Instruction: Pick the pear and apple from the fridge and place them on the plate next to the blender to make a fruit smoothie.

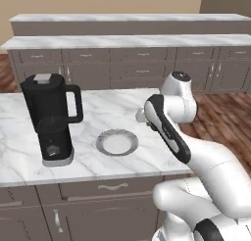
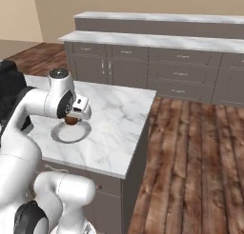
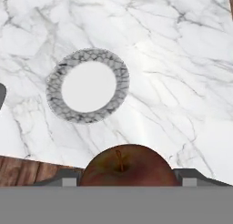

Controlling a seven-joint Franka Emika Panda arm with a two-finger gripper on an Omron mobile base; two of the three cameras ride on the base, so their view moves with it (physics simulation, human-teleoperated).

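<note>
My gripper is shut on the apple, a dark red round fruit with a short stem, and holds it above the marble counter. Both dark fingertips flank the fruit. The pale grey plate lies bare on the counter just right of the black blender. In the right base view the apple hangs over the far part of the plate. In the hand view the plate sits ahead and to the left. The pear and the fridge are out of view.
The marble island counter ends at an edge close to my base, with drawers below. Grey cabinets under a long counter line the back wall. Wooden floor lies to the right of the island.
</note>
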